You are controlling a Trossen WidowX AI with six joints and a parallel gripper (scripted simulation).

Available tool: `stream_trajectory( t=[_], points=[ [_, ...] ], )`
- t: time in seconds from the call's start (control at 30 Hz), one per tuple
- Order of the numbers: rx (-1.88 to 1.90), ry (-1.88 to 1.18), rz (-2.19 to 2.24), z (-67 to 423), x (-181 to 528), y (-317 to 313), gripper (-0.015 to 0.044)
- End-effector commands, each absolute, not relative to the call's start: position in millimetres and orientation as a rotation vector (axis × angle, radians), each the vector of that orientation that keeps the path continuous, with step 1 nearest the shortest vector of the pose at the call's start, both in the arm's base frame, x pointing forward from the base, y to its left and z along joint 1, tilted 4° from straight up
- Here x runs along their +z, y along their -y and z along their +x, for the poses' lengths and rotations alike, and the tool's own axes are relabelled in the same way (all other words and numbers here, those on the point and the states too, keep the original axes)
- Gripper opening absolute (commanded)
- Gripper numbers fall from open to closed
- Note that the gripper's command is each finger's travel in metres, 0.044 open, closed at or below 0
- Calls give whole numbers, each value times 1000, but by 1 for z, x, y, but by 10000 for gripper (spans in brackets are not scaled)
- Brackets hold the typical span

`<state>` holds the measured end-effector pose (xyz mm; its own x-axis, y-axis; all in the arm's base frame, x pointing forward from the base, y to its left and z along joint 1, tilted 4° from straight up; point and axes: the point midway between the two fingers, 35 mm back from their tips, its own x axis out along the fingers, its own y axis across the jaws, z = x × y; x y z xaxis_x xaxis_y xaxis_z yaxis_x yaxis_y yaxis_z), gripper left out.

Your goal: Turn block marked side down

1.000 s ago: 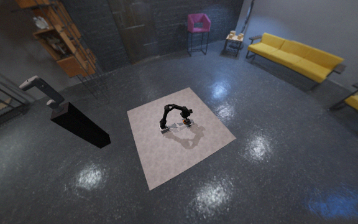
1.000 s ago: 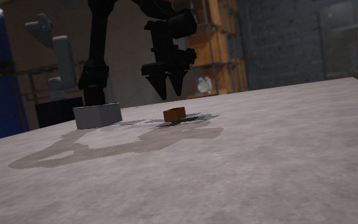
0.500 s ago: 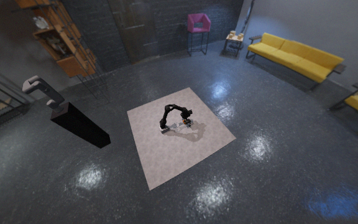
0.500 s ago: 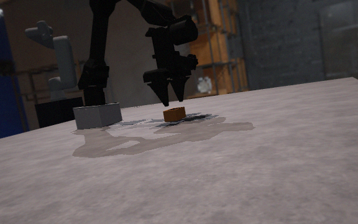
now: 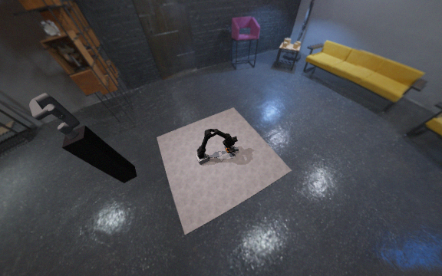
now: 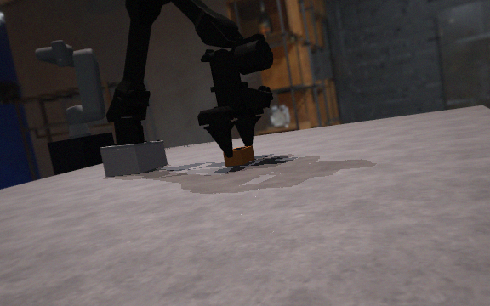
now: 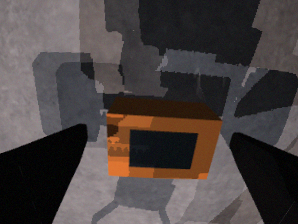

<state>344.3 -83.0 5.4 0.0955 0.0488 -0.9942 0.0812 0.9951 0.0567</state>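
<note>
An orange block (image 6: 239, 156) (image 7: 162, 145) (image 5: 227, 149) rests on the pale table top (image 6: 356, 221). Its dark marked face points up, as the wrist view shows. My gripper (image 6: 236, 150) (image 7: 161, 135) is open and lowered straight over the block. One black finger stands on each side of the block, with a gap between each finger and it. In the exterior view the fingertips reach down to about the block's top edge. In the top view the arm (image 5: 215, 138) is small and bent over the block.
The arm's grey base (image 6: 133, 158) stands on the table to the left of the block. Dark shadows of the arm lie around the block. A black pedestal (image 5: 98, 153) with a grey robot arm stands off the table to the left.
</note>
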Motion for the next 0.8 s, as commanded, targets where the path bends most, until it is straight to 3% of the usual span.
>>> stream_trajectory(
  t=[0.0, 0.17, 0.77],
  points=[
    [-28, -1489, 108, 342, -2, 83, 414],
    [-28, -1489, 108, 342, -2, 83, 282],
    [-28, -1489, 108, 342, -2, 83, 163]
  ],
)
